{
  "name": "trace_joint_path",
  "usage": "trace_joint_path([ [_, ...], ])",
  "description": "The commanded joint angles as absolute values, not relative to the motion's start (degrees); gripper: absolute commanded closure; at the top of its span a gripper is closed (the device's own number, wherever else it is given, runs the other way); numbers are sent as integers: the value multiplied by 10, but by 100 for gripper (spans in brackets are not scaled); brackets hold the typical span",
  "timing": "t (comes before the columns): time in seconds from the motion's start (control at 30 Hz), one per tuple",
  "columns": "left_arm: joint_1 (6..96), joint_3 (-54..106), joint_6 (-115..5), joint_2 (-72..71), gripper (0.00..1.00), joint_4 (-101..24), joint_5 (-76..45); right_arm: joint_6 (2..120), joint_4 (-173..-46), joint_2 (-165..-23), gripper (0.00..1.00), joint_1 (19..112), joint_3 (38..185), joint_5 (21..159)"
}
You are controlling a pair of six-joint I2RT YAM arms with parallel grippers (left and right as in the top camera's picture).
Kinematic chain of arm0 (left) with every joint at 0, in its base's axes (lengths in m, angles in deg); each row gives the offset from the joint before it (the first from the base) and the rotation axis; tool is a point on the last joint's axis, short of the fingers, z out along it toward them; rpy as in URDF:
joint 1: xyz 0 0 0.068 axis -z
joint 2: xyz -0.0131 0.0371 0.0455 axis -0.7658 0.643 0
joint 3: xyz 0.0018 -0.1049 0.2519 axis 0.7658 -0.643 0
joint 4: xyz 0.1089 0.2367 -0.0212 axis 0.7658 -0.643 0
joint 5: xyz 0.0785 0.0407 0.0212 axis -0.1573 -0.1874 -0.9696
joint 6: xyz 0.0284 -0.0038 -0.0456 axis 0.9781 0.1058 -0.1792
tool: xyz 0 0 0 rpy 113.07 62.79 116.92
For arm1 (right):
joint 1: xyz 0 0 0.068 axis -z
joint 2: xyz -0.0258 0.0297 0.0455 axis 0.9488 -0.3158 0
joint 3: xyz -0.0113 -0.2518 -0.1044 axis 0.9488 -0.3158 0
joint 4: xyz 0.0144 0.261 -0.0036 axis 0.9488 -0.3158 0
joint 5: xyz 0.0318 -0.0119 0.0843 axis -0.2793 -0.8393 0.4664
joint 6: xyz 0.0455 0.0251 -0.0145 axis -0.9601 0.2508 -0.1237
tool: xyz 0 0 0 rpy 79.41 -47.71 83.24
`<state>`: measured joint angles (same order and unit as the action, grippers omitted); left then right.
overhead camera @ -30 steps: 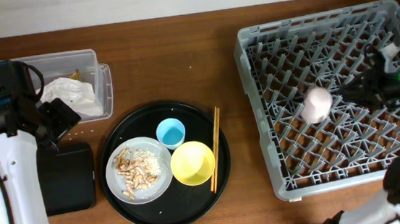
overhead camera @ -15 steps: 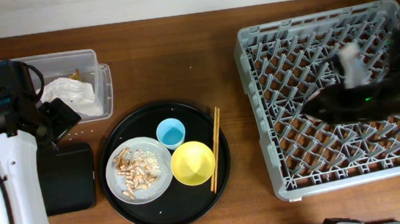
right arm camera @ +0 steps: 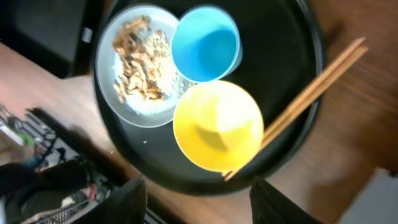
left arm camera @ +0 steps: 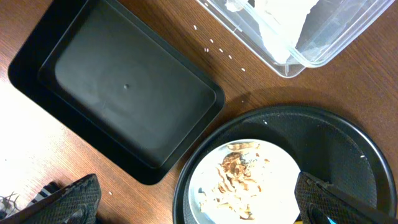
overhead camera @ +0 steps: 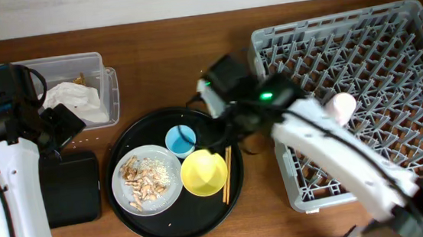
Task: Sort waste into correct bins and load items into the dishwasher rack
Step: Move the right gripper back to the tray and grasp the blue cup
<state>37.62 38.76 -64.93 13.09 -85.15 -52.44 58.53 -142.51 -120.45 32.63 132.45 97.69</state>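
Chopsticks (overhead camera: 228,163): we see two thin, straight wooden sticks lying side by side on the right edge of the round black tray (overhead camera: 145,130). Their long axis runs near to far, and the far ends lean slightly right and poke past the rim onto the wooden table (overhead camera: 177,75).
Bowls: the glossy yellow bowl (overhead camera: 203,173) sits mouth up just left of the chopsticks. The smaller light-blue bowl (overhead camera: 180,140) is just beyond it on the far side.
Plate: the round grey plate (overhead camera: 161,157) lies on the left of the tray and carries beige-brown food scraps (overhead camera: 141,178).
Rack: the square grey plastic rack (overhead camera: 390,57) with its lattice of pegs fills the right. The pink bowl (overhead camera: 341,107) rests in its left-centre part.
Bins: the clear plastic box (overhead camera: 109,89) at far left holds the crumpled white napkin (overhead camera: 75,100) and a gold-brown wrapper (overhead camera: 80,78). The flat black tray (overhead camera: 70,188) lies near it, matte and bare.
Right gripper (right arm camera: 196,190): we find its fingers about half open with nothing between them, hanging over the round tray.
Left gripper (left arm camera: 196,183): it is spread wide and empty, above the gap between the flat tray and the round tray.
Change: a second ago the right arm was over the rack beside the pink bowl, and it now reaches left across to the tray. The left arm has not moved.
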Motion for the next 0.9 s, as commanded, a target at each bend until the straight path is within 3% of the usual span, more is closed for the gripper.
trace_joint_path([
  [0.0, 376, 386, -657, 126, 1, -850, -531, 555, -1364, -1256, 45, 295, 1338, 943],
  [0.17, 376, 386, -657, 126, 1, -851, -531, 563, -1282, -1284, 44, 262, 1338, 932],
  [0.4, 376, 386, -657, 126, 1, -851, -531, 562, -1204, -1337, 46, 188, 1338, 788],
  [0.57, 376, 386, -657, 126, 1, -851, -531, 528, -1202, -1383, 51, 161, 1338, 711],
  [0.87, 375, 386, -657, 126, 1, -851, -531, 524, -1206, -1410, 57, 160, 1338, 694],
])
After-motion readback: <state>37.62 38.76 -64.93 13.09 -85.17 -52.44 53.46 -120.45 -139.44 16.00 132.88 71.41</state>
